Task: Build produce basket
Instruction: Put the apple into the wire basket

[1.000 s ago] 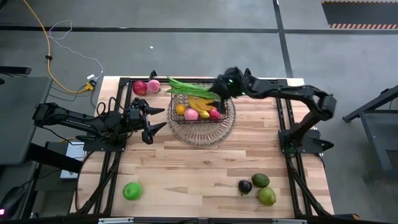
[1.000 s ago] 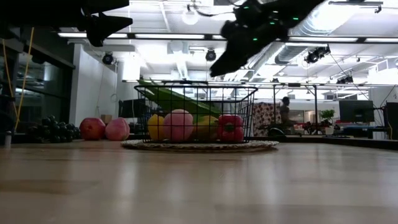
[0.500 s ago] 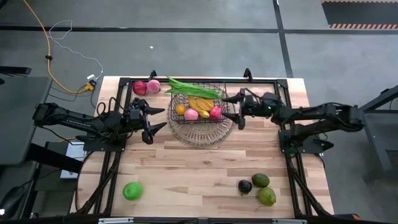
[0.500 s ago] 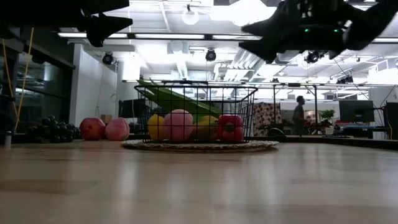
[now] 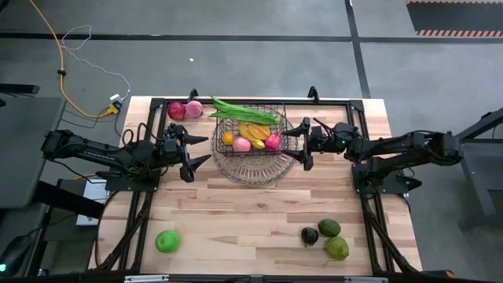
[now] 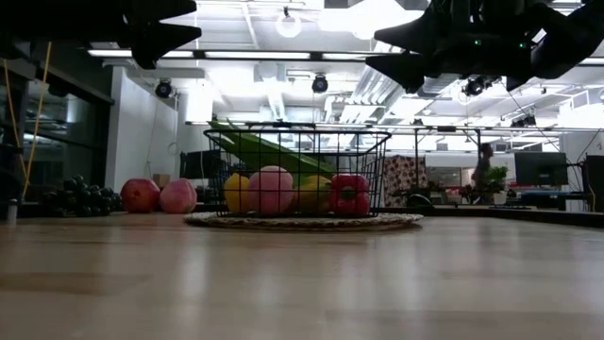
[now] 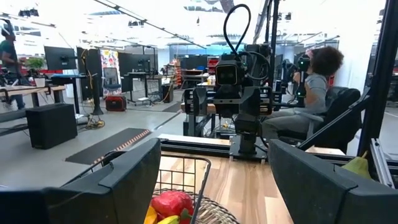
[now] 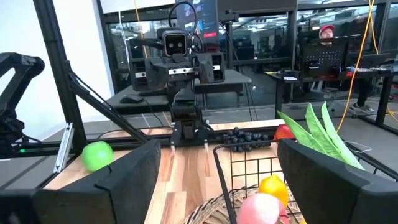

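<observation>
basket [image 5: 253, 134] part-filled, near far edge | right pincer [image 5: 304, 146] wide, empty, beside it, likely between picks | left pincer [image 5: 191, 154] wide, empty, waiting opposite | avocados [image 5: 331, 237] near-right corner, unloaded

Both arms are matte black, built of slim jointed links with black cables looped along them. The left gripper [image 5: 193, 149] and right gripper [image 5: 301, 145] each end in two broad, flat, dark fingers [image 7: 124, 180]. A camera block with a curled cable tops each wrist.
</observation>
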{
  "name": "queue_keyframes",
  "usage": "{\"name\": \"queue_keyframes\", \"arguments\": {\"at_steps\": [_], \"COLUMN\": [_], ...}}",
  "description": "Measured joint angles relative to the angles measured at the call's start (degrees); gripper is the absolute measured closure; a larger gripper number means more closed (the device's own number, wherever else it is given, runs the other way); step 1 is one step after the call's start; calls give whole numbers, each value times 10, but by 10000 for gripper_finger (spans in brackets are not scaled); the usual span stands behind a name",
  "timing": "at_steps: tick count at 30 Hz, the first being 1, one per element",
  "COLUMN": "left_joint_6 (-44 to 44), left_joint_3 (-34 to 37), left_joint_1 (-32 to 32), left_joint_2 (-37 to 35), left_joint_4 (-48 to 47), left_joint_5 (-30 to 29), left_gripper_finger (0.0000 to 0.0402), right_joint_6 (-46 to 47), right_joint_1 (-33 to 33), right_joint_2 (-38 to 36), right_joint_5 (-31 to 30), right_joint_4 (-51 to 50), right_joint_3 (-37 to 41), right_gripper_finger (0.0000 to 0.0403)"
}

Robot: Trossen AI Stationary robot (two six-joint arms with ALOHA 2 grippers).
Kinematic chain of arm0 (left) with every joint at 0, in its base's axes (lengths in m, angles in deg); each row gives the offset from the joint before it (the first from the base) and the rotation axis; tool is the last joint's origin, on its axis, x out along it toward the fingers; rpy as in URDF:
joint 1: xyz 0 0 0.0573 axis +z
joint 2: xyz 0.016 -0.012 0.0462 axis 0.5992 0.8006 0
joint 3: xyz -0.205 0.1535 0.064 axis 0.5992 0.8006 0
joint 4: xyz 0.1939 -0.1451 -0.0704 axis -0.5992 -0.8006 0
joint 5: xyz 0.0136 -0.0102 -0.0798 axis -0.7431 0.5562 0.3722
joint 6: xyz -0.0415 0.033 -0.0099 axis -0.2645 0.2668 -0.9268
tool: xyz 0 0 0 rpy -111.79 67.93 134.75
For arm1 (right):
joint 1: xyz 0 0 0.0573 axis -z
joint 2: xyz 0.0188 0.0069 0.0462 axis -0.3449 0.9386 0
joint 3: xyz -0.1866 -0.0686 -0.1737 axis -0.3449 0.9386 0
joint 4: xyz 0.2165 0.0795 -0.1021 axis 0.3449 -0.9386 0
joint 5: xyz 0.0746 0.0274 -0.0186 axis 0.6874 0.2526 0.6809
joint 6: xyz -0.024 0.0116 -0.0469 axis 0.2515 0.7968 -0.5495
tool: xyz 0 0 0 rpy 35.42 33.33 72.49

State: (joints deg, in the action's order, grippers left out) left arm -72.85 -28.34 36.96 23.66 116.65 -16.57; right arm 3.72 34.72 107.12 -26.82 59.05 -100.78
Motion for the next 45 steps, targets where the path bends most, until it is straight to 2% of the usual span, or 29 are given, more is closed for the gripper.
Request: {"name": "queue_keyframes", "arguments": {"at_steps": [17, 25, 31, 35, 39, 42, 45], "left_joint_6": [-15, -36, -62, -71, -87, -103, -144], "left_joint_3": [0, 0, -45, -67, -103, -156, -228], "left_joint_1": [0, -2, -2, -2, -6, -26, -61], "left_joint_2": [0, 4, 22, 65, 117, 149, 174], "left_joint_4": [1, -13, -108, -127, -147, -246, -413], "left_joint_5": [7, 2, -5, -5, 39, 85, 111], "left_gripper_finger": [115, 81, 53, 45, 45, 47, 47], "right_joint_6": [3, 3, 3, 3, 4, 5, 4], "right_joint_1": [0, 0, 0, 0, 0, 0, 0], "right_joint_2": [0, 0, 0, 0, 0, 1, 1], "right_joint_5": [-1, -1, -1, -1, -1, -1, -1], "right_joint_4": [-1, -1, -2, -2, -3, -6, -9], "right_joint_3": [0, 0, 0, 0, 0, 0, 0], "right_gripper_finger": [89, 89, 89, 89, 89, 89, 89]}}
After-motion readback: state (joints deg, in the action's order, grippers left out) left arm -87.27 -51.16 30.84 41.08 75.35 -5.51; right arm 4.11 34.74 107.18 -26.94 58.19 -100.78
